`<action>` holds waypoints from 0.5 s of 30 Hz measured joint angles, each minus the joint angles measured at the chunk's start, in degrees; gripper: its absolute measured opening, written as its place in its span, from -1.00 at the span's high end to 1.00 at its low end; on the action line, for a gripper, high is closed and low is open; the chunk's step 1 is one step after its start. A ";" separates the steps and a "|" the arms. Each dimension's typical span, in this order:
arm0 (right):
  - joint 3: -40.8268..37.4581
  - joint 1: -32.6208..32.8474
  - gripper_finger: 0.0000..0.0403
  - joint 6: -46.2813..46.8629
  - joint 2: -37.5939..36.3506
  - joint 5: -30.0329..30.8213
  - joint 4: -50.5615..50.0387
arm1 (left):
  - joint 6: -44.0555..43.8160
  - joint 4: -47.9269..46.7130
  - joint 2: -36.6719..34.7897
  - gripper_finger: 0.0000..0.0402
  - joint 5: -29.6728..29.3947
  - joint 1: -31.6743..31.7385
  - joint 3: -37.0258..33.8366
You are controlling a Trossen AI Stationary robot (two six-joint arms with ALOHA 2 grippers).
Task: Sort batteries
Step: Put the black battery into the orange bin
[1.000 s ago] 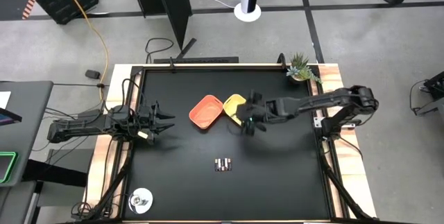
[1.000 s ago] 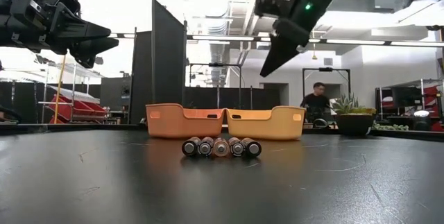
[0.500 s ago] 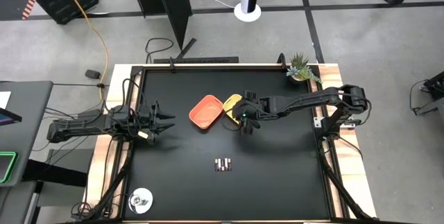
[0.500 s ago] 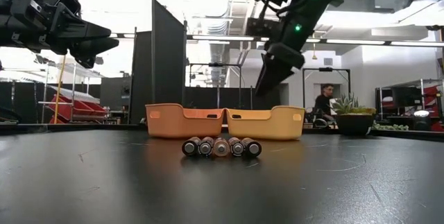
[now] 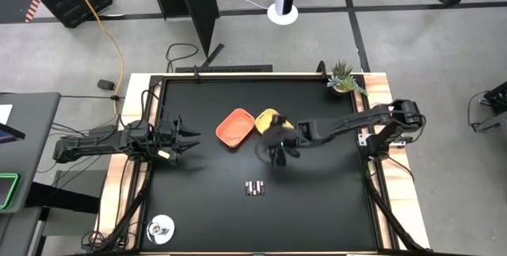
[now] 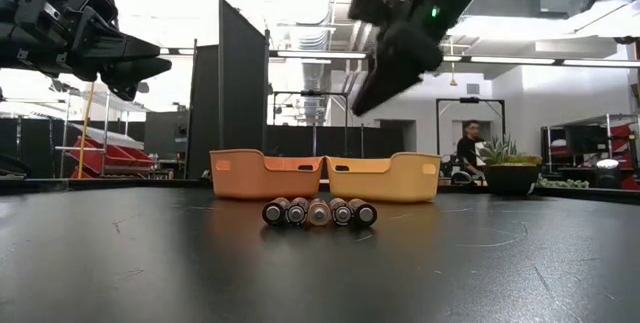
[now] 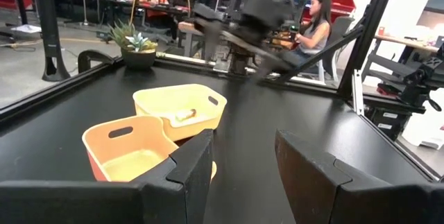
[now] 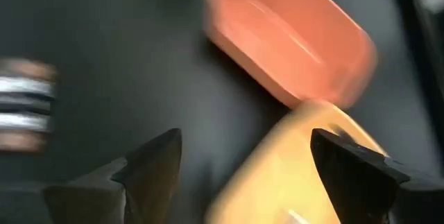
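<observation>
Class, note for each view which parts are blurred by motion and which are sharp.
Right wrist view: orange tray, yellow tray and batteries all smeared. Low view: right claw blurred, batteries sharp. Left wrist view: right arm blurred, trays sharp.

Right gripper point(image 6: 385, 63) motion-blurred in low view; finger spacing unclear there. Right arm point(image 7: 243, 23) smeared in left wrist view, hides room behind. Batteries point(image 8: 24, 102) blurred at edge of right wrist view, cut off, count unreadable. Batteries point(image 5: 254, 187) tiny in high view, dark versus silver not separable. Small object in yellow tray point(image 7: 182, 106) too small to identify. Orange tray point(image 7: 132, 151) partly hidden by left gripper point(image 7: 243, 158) fingers. Round silvery object point(image 5: 162, 227) at table corner, detail unreadable.
</observation>
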 joint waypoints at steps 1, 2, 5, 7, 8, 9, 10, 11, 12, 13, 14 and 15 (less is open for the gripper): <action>0.00 1.47 -0.66 0.57 0.30 -1.55 1.10 | 0.13 0.00 0.00 0.25 0.00 0.00 0.00; 0.00 3.03 -0.66 1.14 0.84 -2.99 2.32 | 0.19 -0.02 0.00 0.25 0.00 0.00 0.00; 0.00 7.58 -0.66 1.49 2.51 -4.24 6.08 | 0.12 0.00 0.00 0.25 0.00 0.00 0.00; 0.00 10.01 -0.69 2.02 3.76 -4.31 9.15 | 0.12 0.00 0.00 0.25 0.01 0.00 0.00; 0.02 11.02 -0.71 2.96 4.33 -4.48 10.15 | 0.07 -0.02 0.00 0.25 0.01 0.00 0.00; 0.02 11.79 -0.73 4.24 5.06 -4.51 10.63 | 0.04 -0.02 0.00 0.25 0.00 0.00 0.00; 0.02 12.40 -0.75 5.77 5.93 -4.51 11.14 | -0.01 -0.04 0.00 0.25 -0.02 0.00 0.00; 0.02 12.97 -0.77 7.34 6.85 -4.48 11.47 | -0.25 -0.06 0.00 0.25 0.00 0.00 0.00; 0.02 13.48 -0.79 9.02 7.70 -4.48 11.38 | -0.32 -0.06 0.00 0.25 0.00 0.00 0.00; 0.01 13.95 -0.80 10.80 8.52 -4.46 11.28 | -0.50 -0.06 0.00 0.25 0.00 0.00 0.00; 0.00 14.32 -0.81 12.41 9.22 -4.46 11.29 | -0.68 -0.06 0.00 0.25 0.00 0.00 0.00; 0.00 14.64 -0.82 13.84 9.82 -4.46 11.36 | -0.75 -0.08 0.00 0.25 0.00 0.00 0.00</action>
